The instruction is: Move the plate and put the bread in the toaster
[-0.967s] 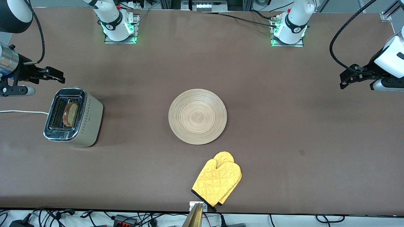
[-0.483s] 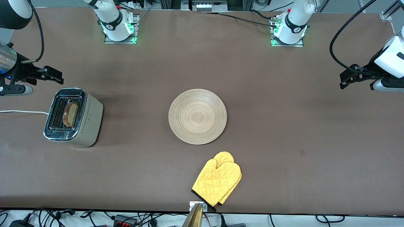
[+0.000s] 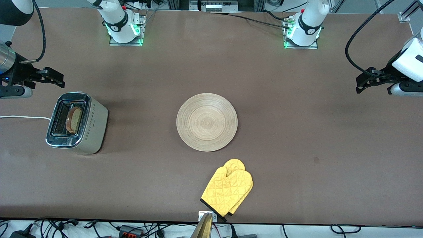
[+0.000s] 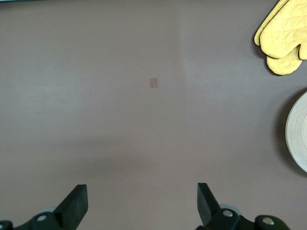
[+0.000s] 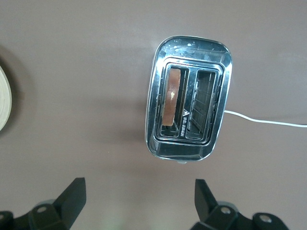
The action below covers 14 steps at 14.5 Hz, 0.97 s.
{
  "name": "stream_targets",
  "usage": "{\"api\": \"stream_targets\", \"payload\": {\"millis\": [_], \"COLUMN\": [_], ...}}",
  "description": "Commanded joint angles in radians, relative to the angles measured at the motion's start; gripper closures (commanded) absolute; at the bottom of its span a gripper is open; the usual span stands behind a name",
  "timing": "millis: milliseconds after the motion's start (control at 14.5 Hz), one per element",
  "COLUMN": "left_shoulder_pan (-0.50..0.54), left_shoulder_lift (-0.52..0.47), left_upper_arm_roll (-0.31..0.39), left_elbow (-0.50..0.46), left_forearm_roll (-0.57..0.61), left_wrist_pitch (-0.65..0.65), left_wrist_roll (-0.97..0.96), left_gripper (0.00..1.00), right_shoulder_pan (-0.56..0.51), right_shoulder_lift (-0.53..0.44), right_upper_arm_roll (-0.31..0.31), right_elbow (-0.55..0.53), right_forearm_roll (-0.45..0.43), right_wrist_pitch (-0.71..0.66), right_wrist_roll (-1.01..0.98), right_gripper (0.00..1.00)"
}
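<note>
The right gripper [image 3: 54,76] is holding still, up near the toaster [image 3: 77,123], with jaws wide and empty like the waiting left gripper [image 3: 362,84], while the light, soft bread [image 3: 74,119], best pinched on its flat sides, is standing in a slot and the plate [image 3: 207,122] is sitting mid-table.

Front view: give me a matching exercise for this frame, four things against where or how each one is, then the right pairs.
Things:
1. bread
2. plate
3. oven mitt
4. right gripper

States:
A. lying flat at the table edge nearest the front camera
B. standing in one slot of the toaster
C. open, holding nothing, up in the air near the toaster
D. bare, at mid-table, nothing on it

Pairs: 1-B, 2-D, 3-A, 4-C
</note>
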Motion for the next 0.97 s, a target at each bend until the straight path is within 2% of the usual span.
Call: {"api": "stream_targets", "payload": {"millis": [0,276,898], "left_shoulder_pan": [0.001,0.001,0.001], "left_shoulder_lift": [0.009,0.009,0.009], "left_upper_arm_roll": [0.000,0.000,0.000], "left_elbow": [0.022,0.022,0.022], "left_forearm_roll": [0.016,0.016,0.016], "left_wrist_pitch": [-0.016,-0.016,-0.016], "left_wrist_roll": [-0.006,-0.006,-0.008], "left_gripper": [0.00,0.00,0.00], "right_shoulder_pan": [-0.008,-0.002,0.002], "right_shoulder_lift": [0.006,0.024,0.029], "right_upper_arm_roll": [-0.003,0.003,0.008], "right_elbow": [0.018,0.076,0.080], "right_forearm_roll": [0.015,0.012,0.016], "right_wrist_pitch": [-0.012,-0.021,-0.028], "right_wrist_roll": [0.006,-0.003,0.005], "right_gripper": [0.00,0.00,0.00]}}
